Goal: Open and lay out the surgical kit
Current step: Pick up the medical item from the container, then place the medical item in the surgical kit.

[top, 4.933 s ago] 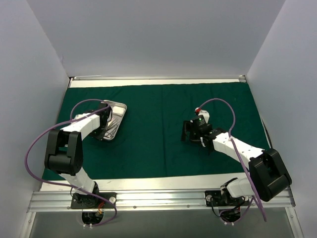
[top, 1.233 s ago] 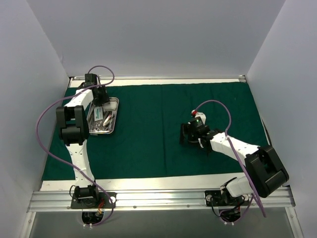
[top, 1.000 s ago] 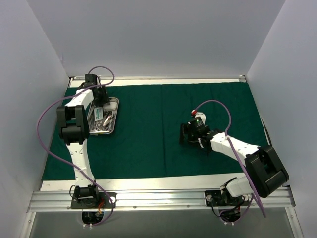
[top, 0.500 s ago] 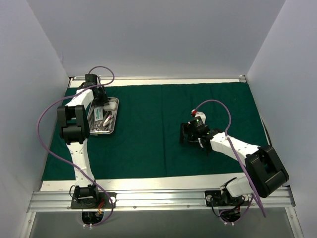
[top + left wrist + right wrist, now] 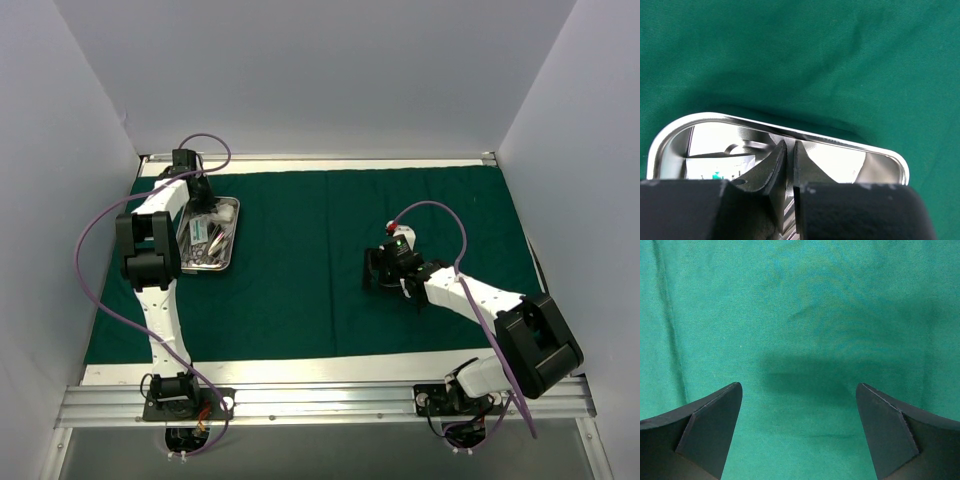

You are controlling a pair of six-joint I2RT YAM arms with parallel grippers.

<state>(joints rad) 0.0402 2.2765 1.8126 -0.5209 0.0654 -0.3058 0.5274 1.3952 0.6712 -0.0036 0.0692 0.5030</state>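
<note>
The dark green cloth (image 5: 300, 290) lies spread flat over the table. The shiny steel tray (image 5: 232, 247) stands on it at the far left and holds thin silver forceps (image 5: 214, 250) and a small white packet (image 5: 202, 230). My left gripper (image 5: 200, 203) hangs over the tray's far end. In the left wrist view its jaws (image 5: 788, 146) stand inside the tray just below the rim (image 5: 840, 142), shut to a thin slit. I cannot tell if anything is pinched. My right gripper (image 5: 374, 270) is wide open and empty over bare cloth (image 5: 800, 315).
White walls close in the left, back and right. A bare white strip of table (image 5: 300, 368) runs along the near edge, in front of the metal rail (image 5: 320, 402) with the arm bases. Purple cables loop from both arms.
Since 4.9 s ago the tray has shifted left and squared up, and my left arm has stretched to its far end. Over the last second nothing has visibly moved.
</note>
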